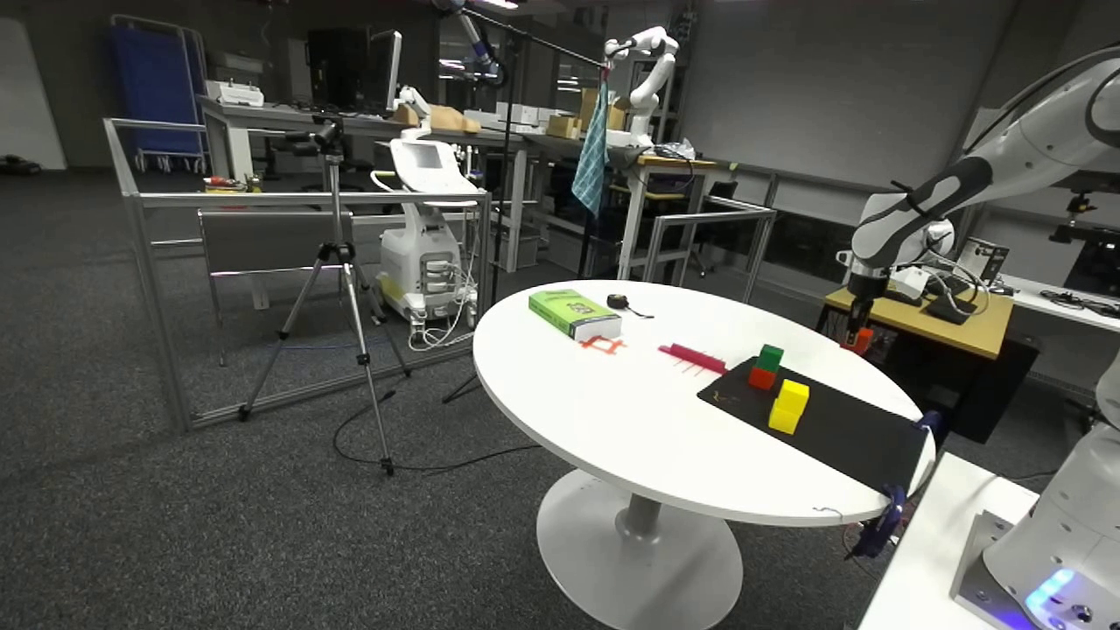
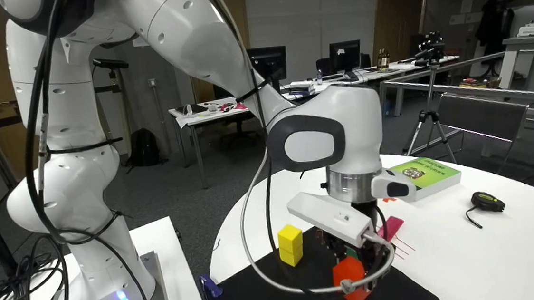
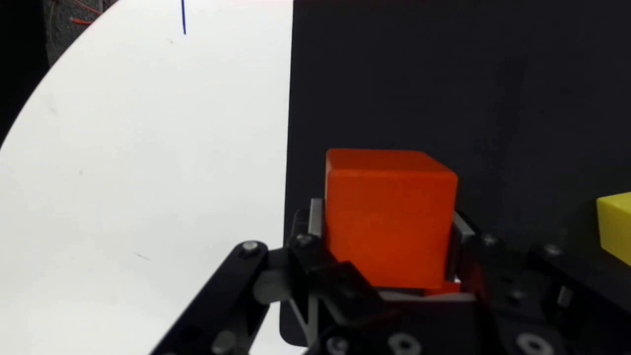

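Observation:
My gripper (image 3: 388, 224) is shut on an orange-red block (image 3: 390, 222), with a finger pad on each side of it. In both exterior views the held block (image 1: 862, 340) (image 2: 348, 271) is up in the air above the black mat (image 1: 849, 429). A green block (image 1: 770, 357) sits on a red block (image 1: 761, 378) on the mat. Beside them a yellow block (image 1: 794, 396) stands on another yellow block (image 1: 782, 418). A yellow corner (image 3: 616, 222) shows at the wrist view's right edge. In an exterior view the arm mostly hides the green block (image 2: 352, 253).
The round white table (image 1: 595, 411) also bears a green book (image 1: 573, 313), a tape measure (image 1: 618, 302) and a dark pink strip (image 1: 696, 357). Blue clamps (image 1: 888, 516) grip the table edge by the mat. A cable (image 2: 256, 260) loops beside the gripper.

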Controlling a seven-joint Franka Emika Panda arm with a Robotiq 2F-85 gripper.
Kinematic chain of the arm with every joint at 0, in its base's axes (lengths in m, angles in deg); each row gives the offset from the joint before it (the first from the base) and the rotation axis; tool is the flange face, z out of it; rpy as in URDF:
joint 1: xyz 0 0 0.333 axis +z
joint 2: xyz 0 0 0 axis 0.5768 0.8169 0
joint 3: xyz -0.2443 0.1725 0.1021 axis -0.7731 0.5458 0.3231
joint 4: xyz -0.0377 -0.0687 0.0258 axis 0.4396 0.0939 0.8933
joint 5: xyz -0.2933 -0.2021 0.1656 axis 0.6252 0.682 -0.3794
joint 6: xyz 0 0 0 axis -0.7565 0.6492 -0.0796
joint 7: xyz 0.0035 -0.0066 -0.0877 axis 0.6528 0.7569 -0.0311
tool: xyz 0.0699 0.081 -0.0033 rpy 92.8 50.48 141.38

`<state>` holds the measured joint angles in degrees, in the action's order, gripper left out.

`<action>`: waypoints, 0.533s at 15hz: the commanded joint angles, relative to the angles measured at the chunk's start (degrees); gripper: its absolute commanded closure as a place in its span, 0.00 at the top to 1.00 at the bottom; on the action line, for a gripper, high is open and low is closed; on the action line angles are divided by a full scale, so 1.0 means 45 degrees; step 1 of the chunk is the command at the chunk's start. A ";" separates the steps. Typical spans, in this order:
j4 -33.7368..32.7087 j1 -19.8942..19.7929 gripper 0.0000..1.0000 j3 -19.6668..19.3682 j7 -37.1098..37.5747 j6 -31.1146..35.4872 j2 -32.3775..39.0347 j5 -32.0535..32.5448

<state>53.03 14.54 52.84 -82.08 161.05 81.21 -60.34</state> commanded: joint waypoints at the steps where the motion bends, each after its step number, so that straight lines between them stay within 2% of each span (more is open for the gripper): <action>1: 0.0069 -0.0073 0.56 0.0159 0.0035 0.0062 0.0153 0.0038; 4: 0.0076 -0.0019 0.56 0.0279 0.0042 0.0146 0.0412 0.0045; 5: 0.0075 -0.0020 0.31 0.0280 0.0042 0.0147 0.0412 0.0045; 8: 0.0021 0.0005 0.31 0.0482 0.0019 0.0365 0.0832 -0.0219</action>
<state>53.38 14.92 53.85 -81.98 161.84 83.66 -60.45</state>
